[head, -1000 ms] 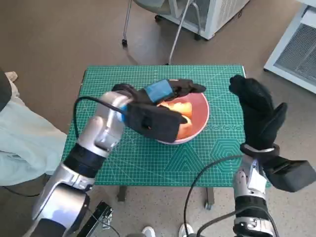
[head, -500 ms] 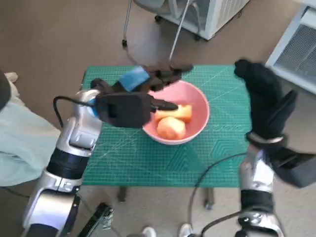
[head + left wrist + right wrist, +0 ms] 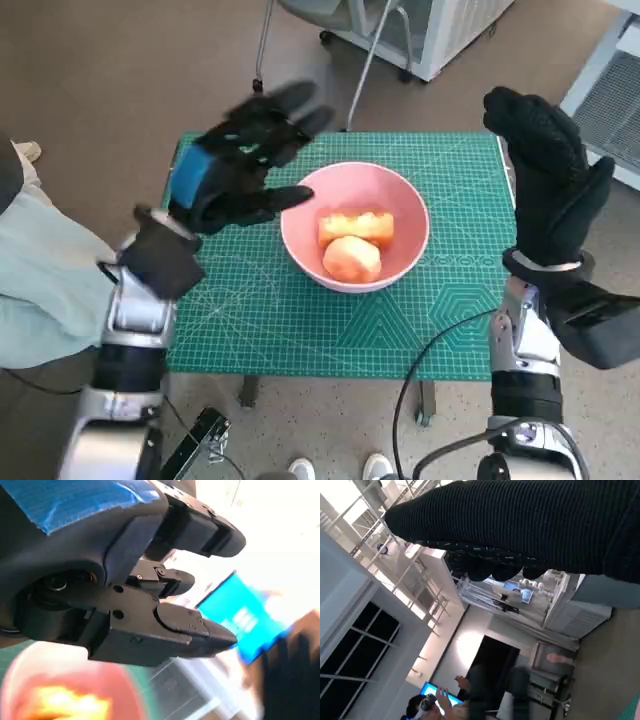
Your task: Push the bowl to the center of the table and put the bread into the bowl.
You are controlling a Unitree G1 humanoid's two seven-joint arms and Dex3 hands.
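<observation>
While both hands hang spread and empty, bowl (image 3: pixel 355 225) mid-table, bread (image 3: pixel 355 228) inside.

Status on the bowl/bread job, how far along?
Looks done. The bowl sits near the middle of the table with the bread inside it. Nothing is in hand: the left hand is lifted beside the bowl with its fingers apart, the right hand is raised at the table's edge, holding nothing. Nothing visibly left.
</observation>
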